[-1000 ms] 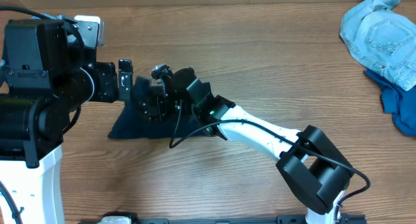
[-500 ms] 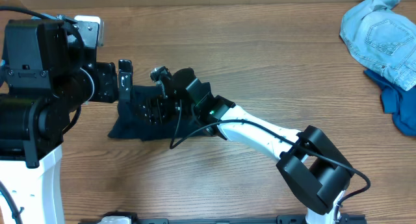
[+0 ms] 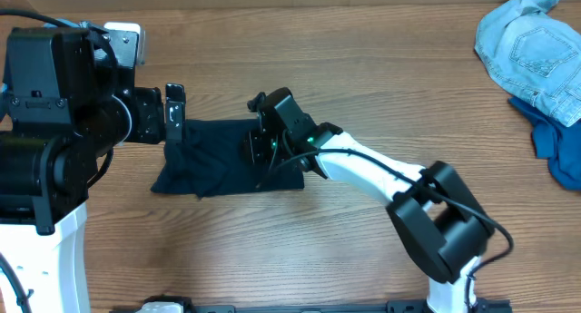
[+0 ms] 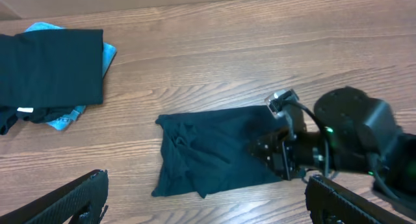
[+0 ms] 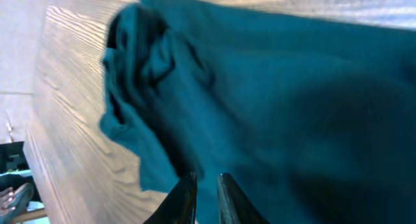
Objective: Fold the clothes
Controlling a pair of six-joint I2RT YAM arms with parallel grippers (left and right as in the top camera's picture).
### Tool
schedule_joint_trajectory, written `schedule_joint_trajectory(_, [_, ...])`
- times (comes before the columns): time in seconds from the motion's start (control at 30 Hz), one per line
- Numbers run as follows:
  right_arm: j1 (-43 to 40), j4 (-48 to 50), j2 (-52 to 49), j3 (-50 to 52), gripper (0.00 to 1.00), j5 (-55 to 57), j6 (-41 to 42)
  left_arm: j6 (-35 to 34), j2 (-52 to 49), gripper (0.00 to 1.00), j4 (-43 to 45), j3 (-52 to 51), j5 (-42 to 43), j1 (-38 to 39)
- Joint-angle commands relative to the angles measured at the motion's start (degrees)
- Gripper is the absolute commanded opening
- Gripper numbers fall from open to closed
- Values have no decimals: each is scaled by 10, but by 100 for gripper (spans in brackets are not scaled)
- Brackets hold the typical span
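A dark navy shirt (image 3: 213,163) lies in a rough rectangle on the wooden table (image 3: 381,68), rumpled at its left end. It also shows in the left wrist view as the shirt (image 4: 214,152). My right gripper (image 3: 257,147) is low over the shirt's right part. In the right wrist view its fingertips (image 5: 186,185) are almost together, above the shirt (image 5: 260,87), whose fabric fills the view. My left gripper (image 3: 173,115) hovers above the shirt's left end. It stands wide open (image 4: 211,208) with nothing between its fingers.
Light blue denim clothes (image 3: 531,45) and a mid-blue garment (image 3: 556,150) lie at the table's far right. In the left wrist view a folded dark garment (image 4: 52,65) rests on a light blue one (image 4: 109,54), away from the shirt. Bare wood surrounds the shirt.
My right gripper has moved right, from the shirt's middle to its right part, and its jaws have closed. The shirt's left half is now uncovered. The left arm has not moved.
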State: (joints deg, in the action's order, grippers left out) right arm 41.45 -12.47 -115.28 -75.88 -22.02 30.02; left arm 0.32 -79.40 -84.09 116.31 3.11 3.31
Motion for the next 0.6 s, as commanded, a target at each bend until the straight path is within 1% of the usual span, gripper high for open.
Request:
schedule_joint_trajectory(0.0, [17,17,-38,-11,15,-31,0,-8,10,100,-1,12,-5,-4])
schedule_joint_trajectory(0.27, [47,33,-44,-11,15,-65,-4,-8,10,100,-4,12,-5,-4])
schedule_joint_trajectory(0.43, [77,62,-44,-11,15,-94,-36,-8,10,100,-1,12,-5,-4])
schedule_joint_trajectory(0.5, [80,84,-44,-11,15,-124,-49,-8,10,100,-2,12,-5,-4])
schedule_joint_trajectory(0.57, [80,84,-44,-11,15,-128,-50,-8,10,100,-2,12,-5,-4])
